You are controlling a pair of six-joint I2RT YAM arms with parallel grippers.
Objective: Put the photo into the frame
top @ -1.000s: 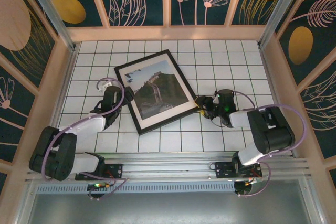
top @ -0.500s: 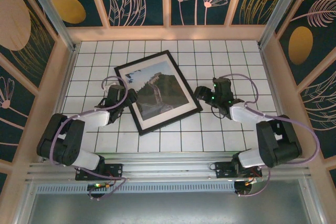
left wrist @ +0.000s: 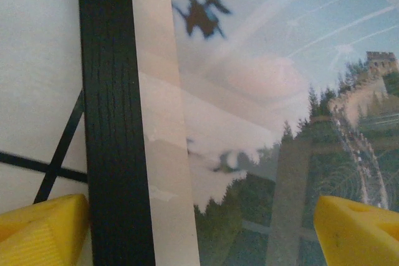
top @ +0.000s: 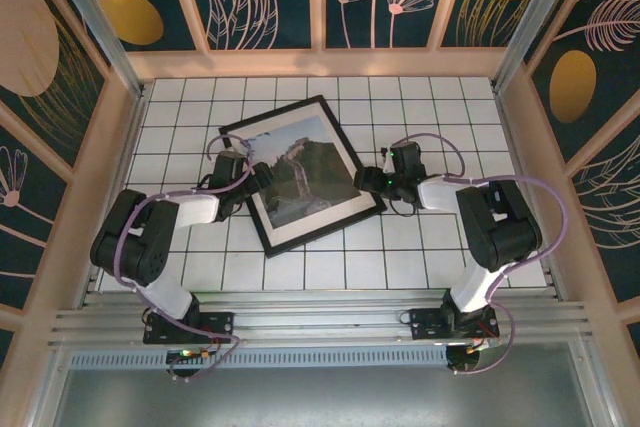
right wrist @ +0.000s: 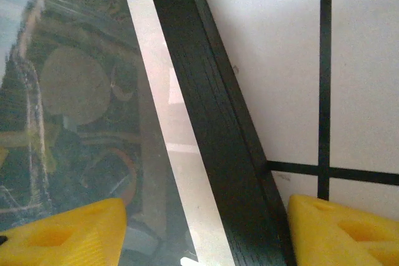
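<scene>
Jaws on the left pincer (left wrist: pixel 199 233) stand wide, with its two yellow fingertips (left wrist: pixel 43 230) far apart at the bottom corners of the left wrist view. The left side of the frame (left wrist: pixel 113 123) runs between them. One fingertip is over the white tiled table (left wrist: pixel 37 60) just outside the black moulding, the other over the photo (left wrist: pixel 280 129) inside it. Nothing is gripped.

The right pincer (right wrist: pixel 202 235) is wide as well and straddles the frame's right side in the same way. One yellow fingertip is over the print and the other over bare tile, with the moulding between them and right up by the outer one. Whether any of the tips touch the surface beneath them I cannot tell.

From above, both arms reach inward from the near edge of the table. The left pincer (top: pixel 262 179) is about midway along the frame's left side. The right pincer (top: pixel 365 182) is on the right side, toward the near right corner.

The frame (top: pixel 271 114) lies flat around the middle of the table, a little toward the far edge, and is turned off square to the tile lines. The photo (top: pixel 305 169) sits inside it — dark hills with a winding wall under a pale sky. A white margin runs all round between the print and the moulding. Up close, reflections lie across the picture — its surface is glossy.
</scene>
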